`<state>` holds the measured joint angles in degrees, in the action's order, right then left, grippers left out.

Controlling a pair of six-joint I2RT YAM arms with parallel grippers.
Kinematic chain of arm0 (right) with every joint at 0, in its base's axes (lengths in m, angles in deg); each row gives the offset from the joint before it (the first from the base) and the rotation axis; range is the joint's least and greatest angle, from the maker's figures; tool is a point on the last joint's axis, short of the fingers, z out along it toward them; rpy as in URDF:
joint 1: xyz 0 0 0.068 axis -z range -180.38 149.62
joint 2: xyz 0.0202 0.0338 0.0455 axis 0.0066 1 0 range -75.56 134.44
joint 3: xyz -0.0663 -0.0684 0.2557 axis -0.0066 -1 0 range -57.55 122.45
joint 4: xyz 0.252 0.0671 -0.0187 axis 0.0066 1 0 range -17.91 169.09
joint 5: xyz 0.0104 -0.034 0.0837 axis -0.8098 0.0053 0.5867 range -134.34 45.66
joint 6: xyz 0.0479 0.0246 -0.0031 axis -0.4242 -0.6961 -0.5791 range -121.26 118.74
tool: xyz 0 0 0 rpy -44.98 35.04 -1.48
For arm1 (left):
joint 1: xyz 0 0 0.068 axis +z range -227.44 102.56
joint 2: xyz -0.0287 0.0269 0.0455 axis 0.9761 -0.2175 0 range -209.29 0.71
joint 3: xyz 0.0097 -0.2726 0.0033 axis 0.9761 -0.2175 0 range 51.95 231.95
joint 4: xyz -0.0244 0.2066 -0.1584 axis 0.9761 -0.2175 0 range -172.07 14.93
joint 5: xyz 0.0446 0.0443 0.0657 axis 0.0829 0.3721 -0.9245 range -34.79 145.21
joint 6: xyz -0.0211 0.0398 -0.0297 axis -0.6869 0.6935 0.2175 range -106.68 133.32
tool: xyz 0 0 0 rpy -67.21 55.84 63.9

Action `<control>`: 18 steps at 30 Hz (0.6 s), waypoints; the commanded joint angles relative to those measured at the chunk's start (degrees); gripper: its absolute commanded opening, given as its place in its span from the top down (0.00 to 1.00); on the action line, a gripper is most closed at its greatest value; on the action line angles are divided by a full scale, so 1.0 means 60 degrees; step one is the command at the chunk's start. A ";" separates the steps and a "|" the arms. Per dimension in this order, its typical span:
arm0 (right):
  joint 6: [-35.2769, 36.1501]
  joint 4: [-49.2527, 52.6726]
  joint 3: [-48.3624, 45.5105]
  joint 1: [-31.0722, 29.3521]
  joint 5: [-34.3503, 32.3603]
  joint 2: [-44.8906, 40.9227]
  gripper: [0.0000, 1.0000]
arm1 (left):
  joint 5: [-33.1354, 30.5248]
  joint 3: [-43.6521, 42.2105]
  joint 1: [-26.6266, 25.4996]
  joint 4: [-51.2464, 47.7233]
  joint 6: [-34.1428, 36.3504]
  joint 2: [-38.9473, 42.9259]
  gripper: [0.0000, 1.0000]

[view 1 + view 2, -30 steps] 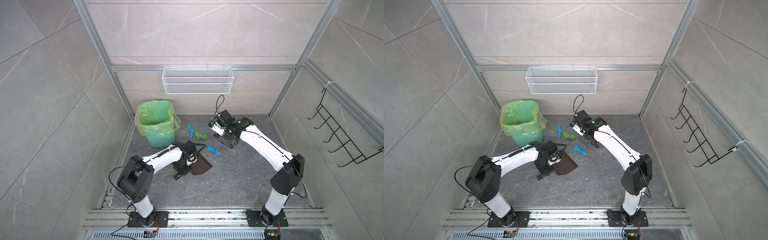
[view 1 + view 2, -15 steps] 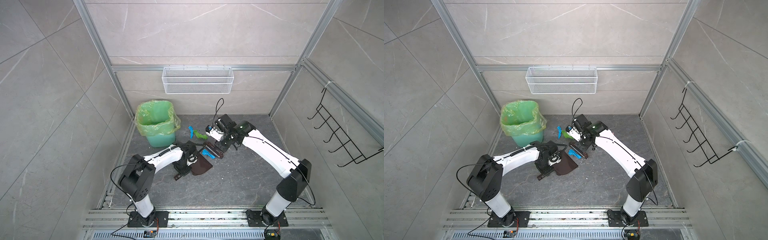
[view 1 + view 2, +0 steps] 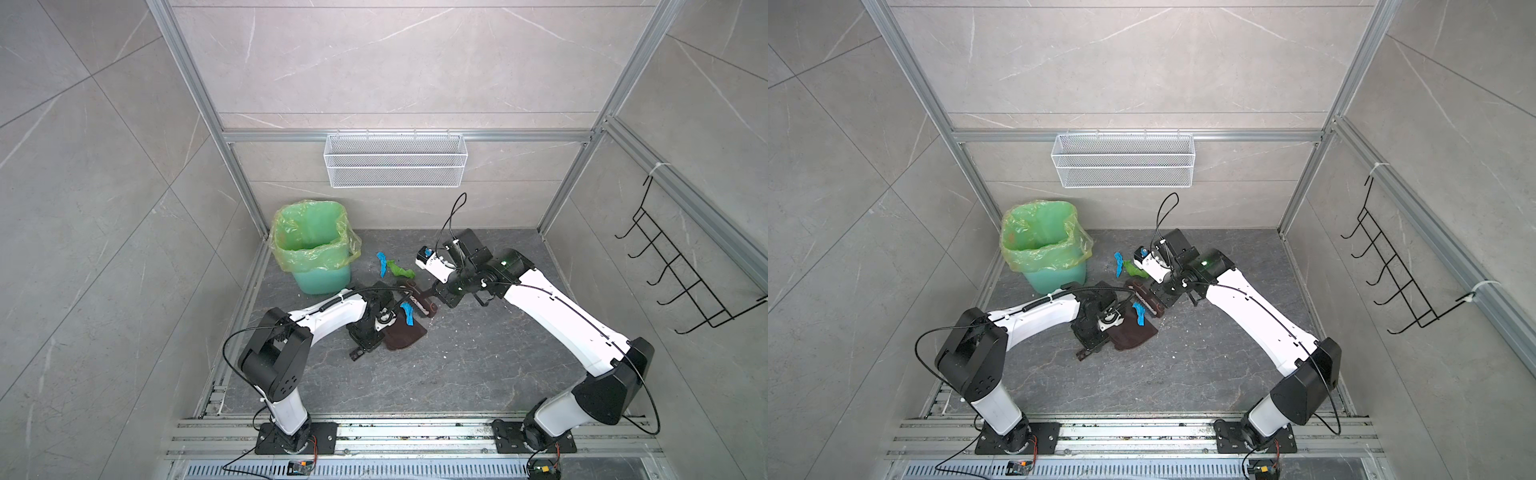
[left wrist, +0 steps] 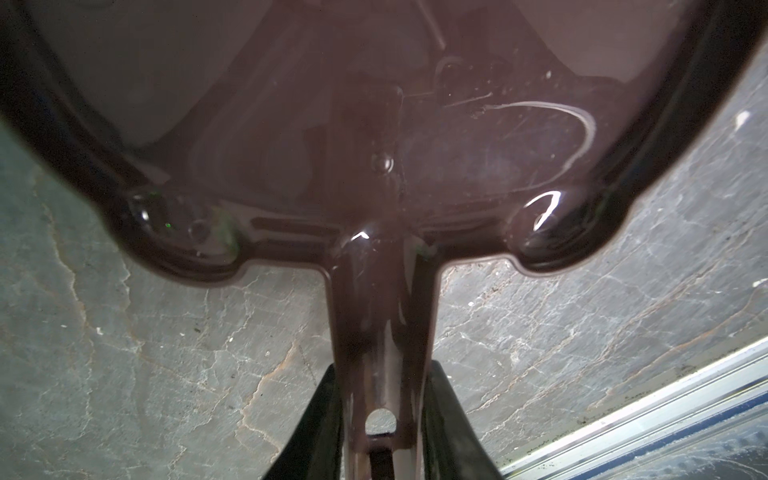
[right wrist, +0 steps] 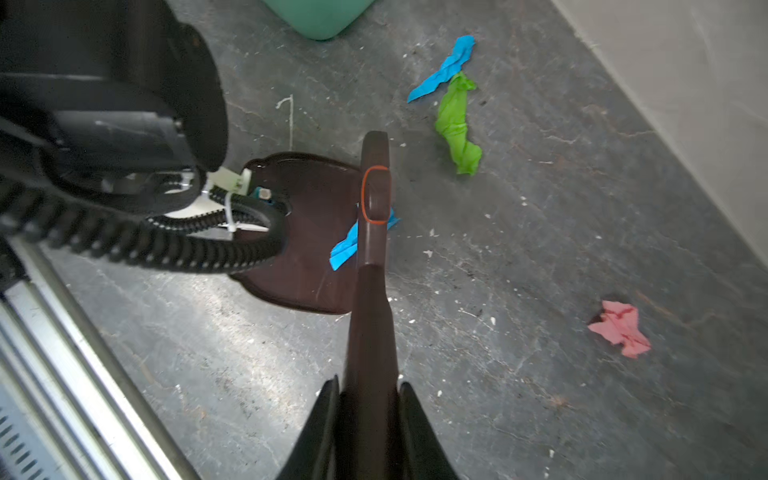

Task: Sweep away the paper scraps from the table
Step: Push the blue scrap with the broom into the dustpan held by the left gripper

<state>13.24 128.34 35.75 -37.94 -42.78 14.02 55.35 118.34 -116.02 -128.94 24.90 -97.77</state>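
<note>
My left gripper [image 4: 384,415] is shut on the handle of a brown dustpan [image 3: 405,334] that lies on the dark table [image 3: 457,374]. My right gripper [image 5: 368,411] is shut on the handle of a brown brush [image 5: 374,199], whose head rests at the dustpan's rim [image 5: 311,232]. One blue paper scrap [image 5: 345,247] lies on the pan, partly under the brush, and shows in both top views [image 3: 1139,312]. Another blue scrap [image 3: 381,264] and a green one [image 3: 401,271] lie near the bin. A pink scrap [image 5: 621,328] shows only in the right wrist view.
A green-lined bin [image 3: 316,249] stands at the back left corner. A white wire basket [image 3: 395,160] hangs on the back wall and a black hook rack [image 3: 681,274] on the right wall. Tiny white crumbs dot the table. Aluminium rails [image 4: 665,407] edge it.
My right arm has swung the brush left toward the dustpan, pushing the blue scrap onto the pan. The left arm and dustpan have stayed put.
</note>
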 commanded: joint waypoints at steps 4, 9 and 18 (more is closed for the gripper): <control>-0.0461 -0.0578 0.0299 -0.0039 -0.1142 0.0621 1.00 | 0.0178 0.0042 0.0012 -0.0016 0.0034 0.0068 1.00; -0.0681 -0.1163 0.0606 -0.0039 -0.0142 0.1305 1.00 | 0.0225 0.0116 -0.0050 0.0031 0.0007 -0.0049 1.00; -0.1056 -0.1615 0.0414 -0.0039 0.2251 0.0925 1.00 | 0.0213 -0.0179 -0.0065 0.0231 -0.0083 0.0110 1.00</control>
<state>8.54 121.54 38.72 -37.92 -34.87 23.13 55.75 117.67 -116.07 -127.84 24.83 -97.97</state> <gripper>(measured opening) 0.231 0.283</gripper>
